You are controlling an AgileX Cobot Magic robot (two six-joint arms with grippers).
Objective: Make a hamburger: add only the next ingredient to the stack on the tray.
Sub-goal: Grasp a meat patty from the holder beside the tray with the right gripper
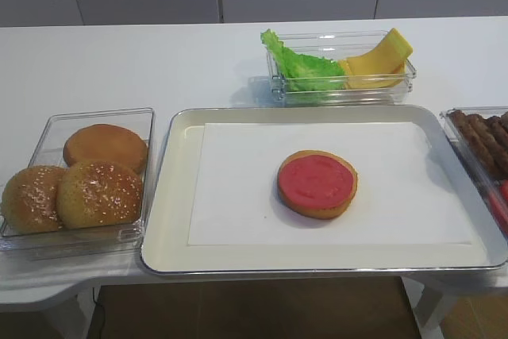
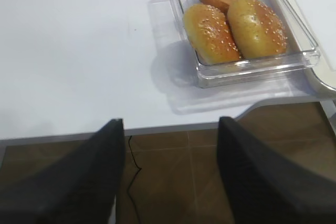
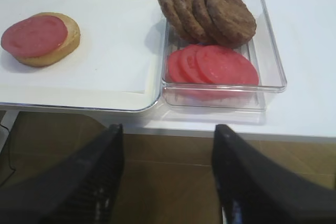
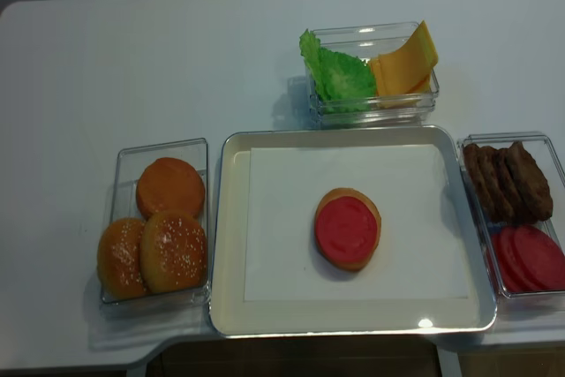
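right wrist: clear bin [image 3: 273, 72] holds meat patties [image 3: 210, 11], tomato slices [image 3: 215, 65].

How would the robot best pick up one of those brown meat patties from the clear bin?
Probably from above, on the front patty of the row. The patties lean on each other like fallen dominoes, so its upper rim stands free. The right gripper, fingers open, could pinch that raised edge across its thin faces and stay clear of the bin walls.

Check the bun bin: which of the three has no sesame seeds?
The bun at the back of the bun bin, farthest from the table's front edge: plain bun. Its top is smooth and orange-brown; the two sesame buns in front are speckled with seeds.
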